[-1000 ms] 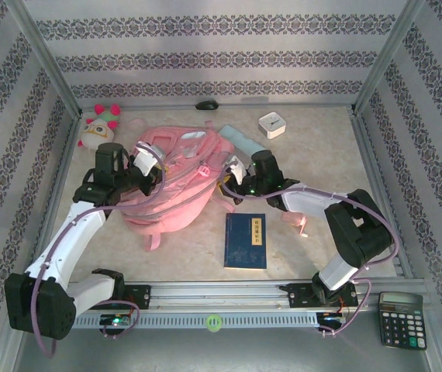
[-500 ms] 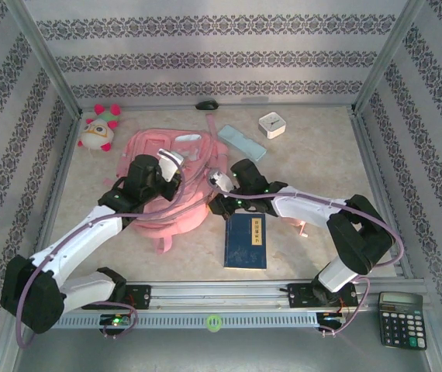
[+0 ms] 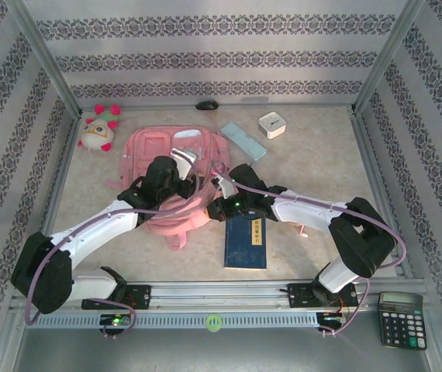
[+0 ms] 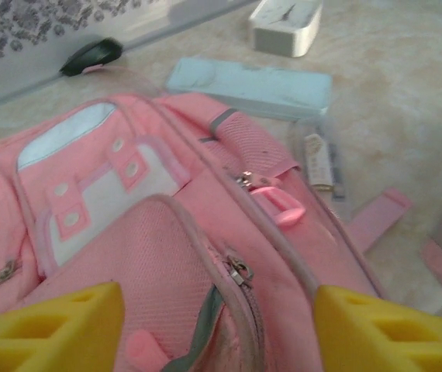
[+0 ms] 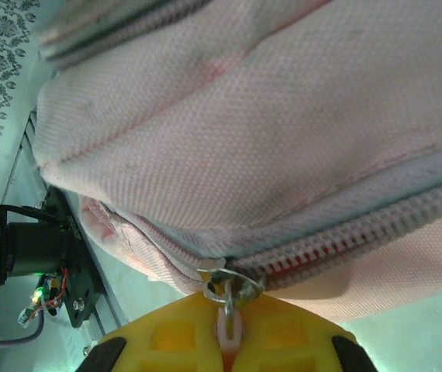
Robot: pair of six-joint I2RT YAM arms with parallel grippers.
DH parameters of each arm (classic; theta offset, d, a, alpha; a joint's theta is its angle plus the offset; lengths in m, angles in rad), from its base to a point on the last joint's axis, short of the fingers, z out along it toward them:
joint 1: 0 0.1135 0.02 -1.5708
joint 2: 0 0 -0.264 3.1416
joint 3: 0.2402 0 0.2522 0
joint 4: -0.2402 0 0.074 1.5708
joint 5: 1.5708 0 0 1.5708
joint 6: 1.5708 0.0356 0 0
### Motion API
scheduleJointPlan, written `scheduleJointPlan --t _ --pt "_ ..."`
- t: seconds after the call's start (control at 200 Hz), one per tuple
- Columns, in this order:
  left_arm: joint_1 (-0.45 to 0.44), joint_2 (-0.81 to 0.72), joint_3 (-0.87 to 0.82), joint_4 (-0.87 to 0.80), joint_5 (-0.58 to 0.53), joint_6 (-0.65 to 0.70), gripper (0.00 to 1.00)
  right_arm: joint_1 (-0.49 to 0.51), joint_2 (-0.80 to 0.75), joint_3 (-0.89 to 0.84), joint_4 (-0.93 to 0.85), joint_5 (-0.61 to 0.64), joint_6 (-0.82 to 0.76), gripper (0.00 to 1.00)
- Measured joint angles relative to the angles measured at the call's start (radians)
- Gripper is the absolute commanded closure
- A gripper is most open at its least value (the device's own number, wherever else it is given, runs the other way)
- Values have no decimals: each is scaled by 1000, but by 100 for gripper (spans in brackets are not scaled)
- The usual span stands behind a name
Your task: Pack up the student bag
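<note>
Legible text: none.
- Dark blue rectangular book (image 3: 245, 241), lying on the tabletop (image 3: 326, 167): it is carrying a pale vertical title strip, and the characters are showing too small to read.
- Black desk calculator (image 3: 402, 318), near right corner: the key markings are showing too fine to make out.

Top ext. cam: fixed high at the near side, looks down and fwd over the whole table (image 3: 314, 167) to the back wall (image 3: 221, 54). L wrist cam: near, just above the student bag (image 4: 167, 178), facing the far wall, sharing bag, pencil case (image 4: 248, 85) and white box (image 4: 287, 23) w/ the top view. R wrist cam: v. close on the bag's side, zipper pull (image 5: 227, 325) at frame bottom.
</note>
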Motion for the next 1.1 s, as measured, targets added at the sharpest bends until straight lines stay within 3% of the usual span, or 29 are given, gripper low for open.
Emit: scheduleJointPlan --t 0.12,0.3,0.475,0.605,0.685,0.759,0.919,0.954,1.099 --pt "59 -105 -26 -30 88 133 11 -38 -1 -2 -11 -26 -8 100" --pt "233 -171 -42 -145 295 365 8 -52 -1 -2 -34 -38 -45 100" --pt "244 -72 -23 -276 397 546 2 -52 -1 7 -55 -48 -69 100" --pt "244 6 -3 -311 432 617 3 -52 -1 11 -71 -47 -77 100" --pt "243 42 11 -314 434 634 15 -52 -1 12 -79 -45 -86 100" --pt "241 68 15 -311 425 637 45 -52 -1 14 -85 -38 -96 100" --pt "239 61 13 -306 425 632 94 -57 -1 21 -86 -21 -118 100" --pt "239 47 8 -295 414 621 100 -62 -1 21 -86 -21 -122 100" --pt "240 -66 -6 -291 369 536 100 -69 -2 23 -100 -21 -133 100"
